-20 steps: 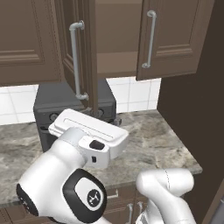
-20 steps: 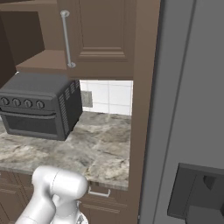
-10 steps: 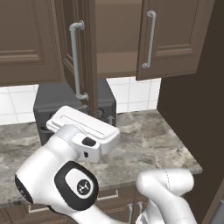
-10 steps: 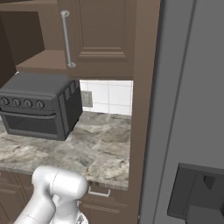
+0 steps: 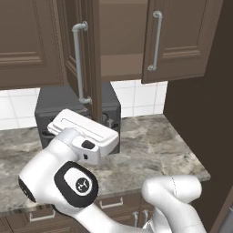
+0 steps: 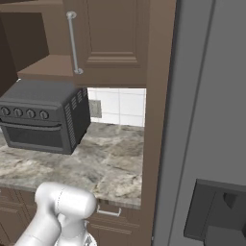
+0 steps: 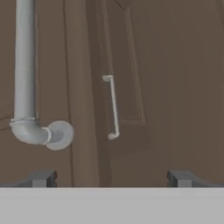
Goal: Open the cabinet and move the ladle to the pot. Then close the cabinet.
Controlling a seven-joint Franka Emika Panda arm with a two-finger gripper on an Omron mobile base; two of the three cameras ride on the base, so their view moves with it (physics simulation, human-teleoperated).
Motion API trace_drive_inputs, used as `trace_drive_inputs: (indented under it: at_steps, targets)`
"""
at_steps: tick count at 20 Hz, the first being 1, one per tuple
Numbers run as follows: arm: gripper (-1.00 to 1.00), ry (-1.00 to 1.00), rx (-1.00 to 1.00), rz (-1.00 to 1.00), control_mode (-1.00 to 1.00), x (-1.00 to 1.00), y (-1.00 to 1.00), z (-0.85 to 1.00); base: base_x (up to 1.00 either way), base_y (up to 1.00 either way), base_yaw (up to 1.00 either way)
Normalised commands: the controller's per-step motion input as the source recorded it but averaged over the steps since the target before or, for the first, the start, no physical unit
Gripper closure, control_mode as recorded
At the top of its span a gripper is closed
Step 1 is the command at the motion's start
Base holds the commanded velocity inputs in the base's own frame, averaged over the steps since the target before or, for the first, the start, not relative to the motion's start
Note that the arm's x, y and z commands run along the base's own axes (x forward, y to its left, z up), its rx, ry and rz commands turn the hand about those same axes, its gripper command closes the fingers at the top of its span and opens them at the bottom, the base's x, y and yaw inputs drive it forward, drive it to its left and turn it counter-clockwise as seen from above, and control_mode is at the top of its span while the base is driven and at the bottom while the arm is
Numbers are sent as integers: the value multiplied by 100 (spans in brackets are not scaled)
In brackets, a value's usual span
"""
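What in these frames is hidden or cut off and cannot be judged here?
- Dark brown wooden wall cabinet: shelf contents hidden in the left base view by the half-open left door; ladle not visible.
- Black toaster oven: front blocked by the white arm there.
- Jaws: all but the tips hidden in the hand view.

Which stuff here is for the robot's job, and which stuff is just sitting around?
For the job:
- the cabinet, its left door swung open
- that door's silver handle
- the tool, open, holding nothing

Just sitting around:
- the dark toaster oven
- the marble counter
- the drawers below it

I can't spot the ladle or pot.
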Motion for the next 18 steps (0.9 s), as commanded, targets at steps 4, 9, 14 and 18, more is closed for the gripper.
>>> trace_drive_inputs:
  at_steps: [4,9,14,18]
  targets:
    - [-100,-4,0,-2,-100,22,24,-10,0,0,0]
    - [-100,-3,0,-4,-100,26,29,-11,0,0,0]
    - [-100,-1,0,-6,-100,18,12,-2,0,0,0]
    - [-100,0,0,-9,-100,3,0,0,0,0,0]
